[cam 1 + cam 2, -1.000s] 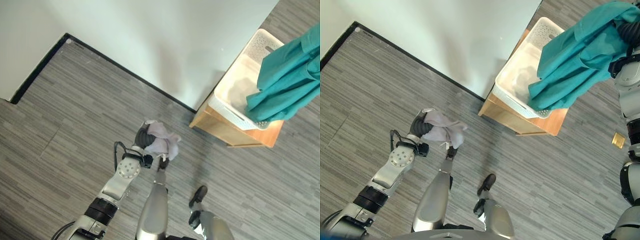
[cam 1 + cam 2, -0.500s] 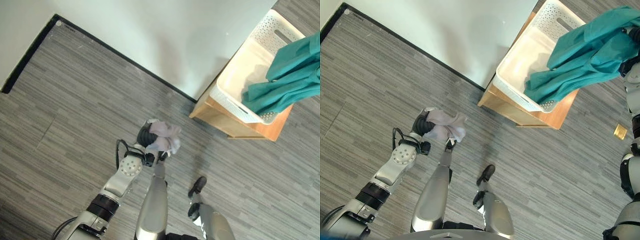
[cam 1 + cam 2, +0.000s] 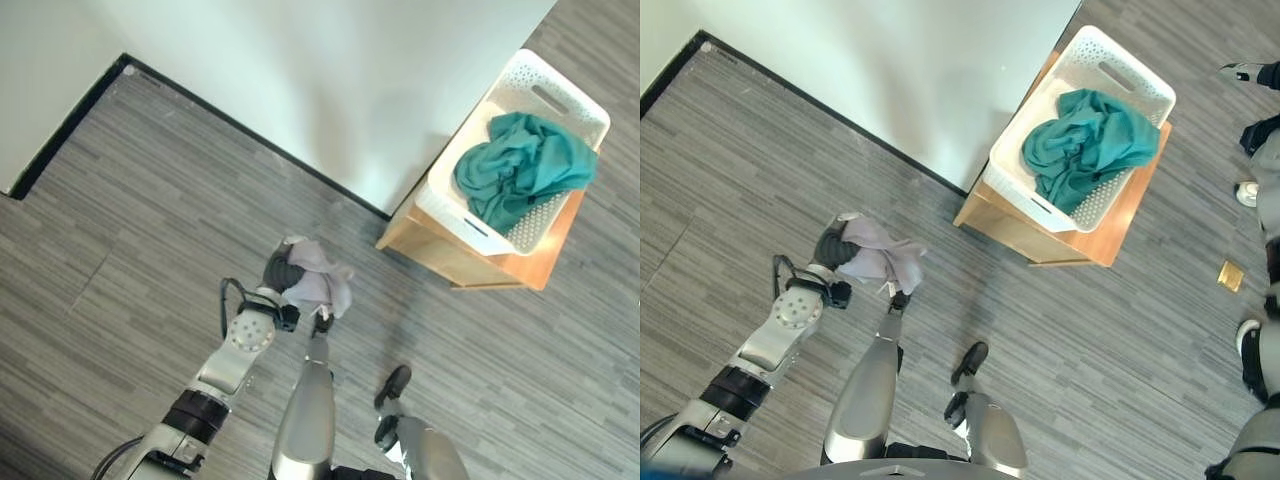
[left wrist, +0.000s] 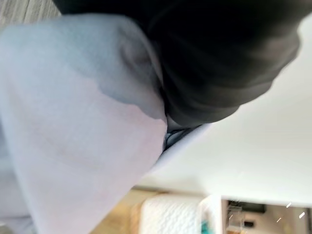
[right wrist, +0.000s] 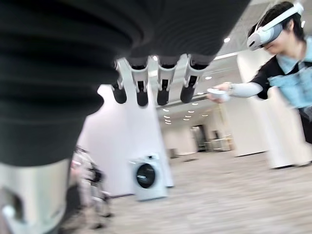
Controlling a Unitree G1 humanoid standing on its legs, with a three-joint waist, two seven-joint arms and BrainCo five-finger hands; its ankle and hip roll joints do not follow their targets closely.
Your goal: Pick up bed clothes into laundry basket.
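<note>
A teal garment (image 3: 520, 170) lies bunched inside the white perforated laundry basket (image 3: 548, 82). The basket stands on a low wooden stand (image 3: 480, 265) against the wall. My left hand (image 3: 280, 272) is held over the grey plank floor, well to the left of the basket and lower in the view. It is shut on a pale lilac cloth (image 3: 320, 280) that drapes over it. Up close, that cloth (image 4: 73, 126) covers the fingers beside the dark cover. My right hand (image 5: 163, 83) is open, with straight fingers and nothing in them, pointing out into the room.
A white wall with a black skirting strip (image 3: 250, 130) runs diagonally behind the basket. A small yellow object (image 3: 1230, 275) lies on the floor to the right. Past my right hand stand a person wearing a headset (image 5: 282, 53) and a washing machine (image 5: 146, 175).
The teal garment hung from my right hand above the basket; it has been let go and now lies inside it. My left hand still holds the pale cloth in the same place.
</note>
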